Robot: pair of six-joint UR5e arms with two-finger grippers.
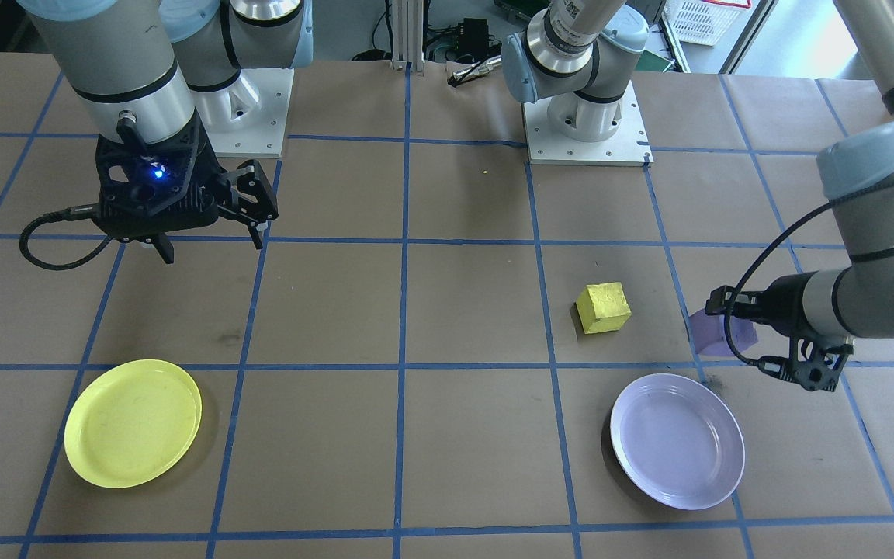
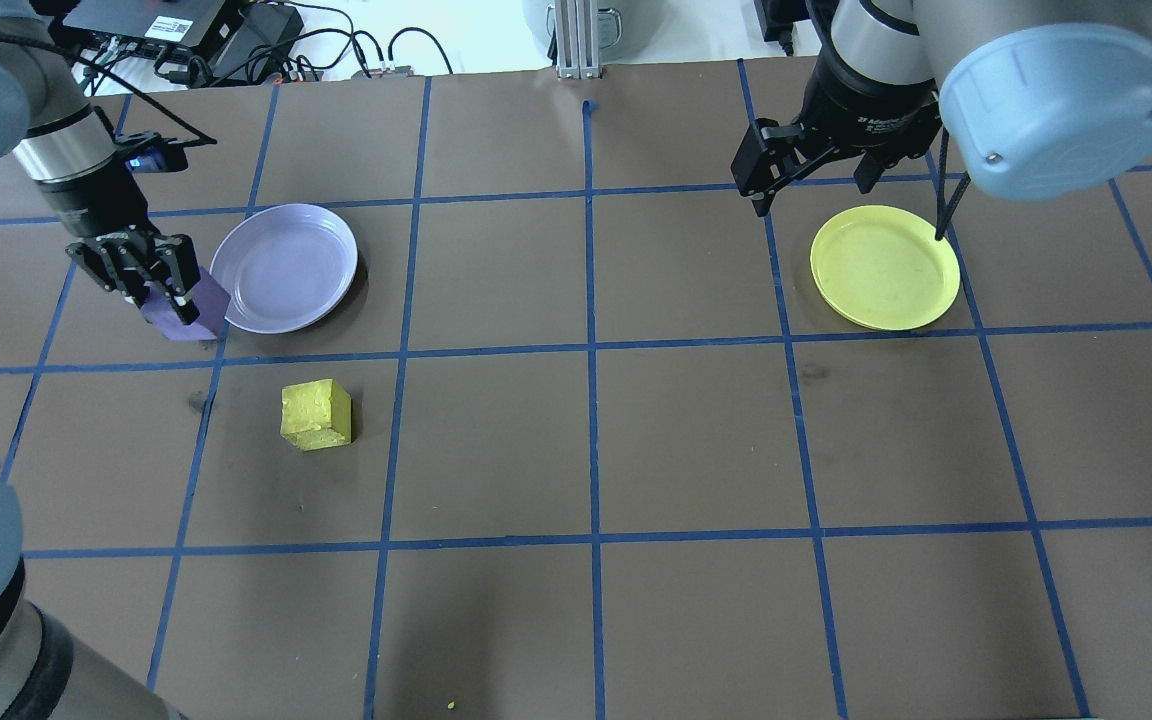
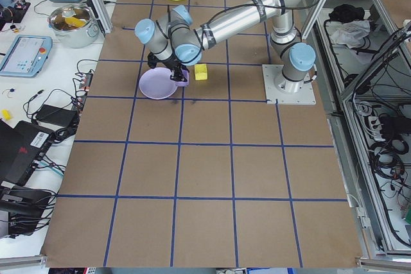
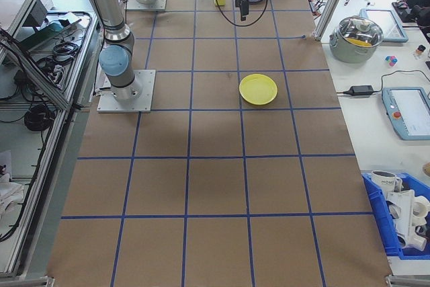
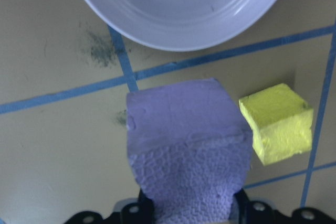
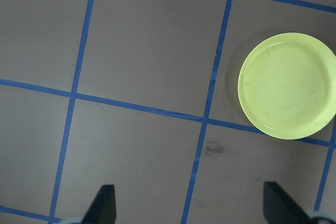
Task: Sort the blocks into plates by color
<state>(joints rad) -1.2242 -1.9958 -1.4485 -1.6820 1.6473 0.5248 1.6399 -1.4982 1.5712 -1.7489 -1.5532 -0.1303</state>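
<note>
My left gripper (image 2: 168, 300) is shut on the purple block (image 2: 198, 303), holding it just beside the near-left rim of the lavender plate (image 2: 284, 268). In the left wrist view the purple block (image 5: 189, 150) fills the space between the fingers (image 5: 142, 211), with the lavender plate (image 5: 178, 3) ahead and the yellow block (image 5: 278, 121) to one side. The purple block does not touch the table. The yellow block (image 2: 316, 414) lies on the table, apart from both plates. My right gripper (image 2: 806, 178) hangs open above the table next to the yellow plate (image 2: 885, 267), which holds nothing.
Brown paper with a blue tape grid covers the table. Both arm bases (image 1: 587, 124) stand at the robot's edge. Cables and electronics (image 2: 186, 30) lie beyond the far edge. A pot (image 4: 361, 33) and a tablet sit on the side bench.
</note>
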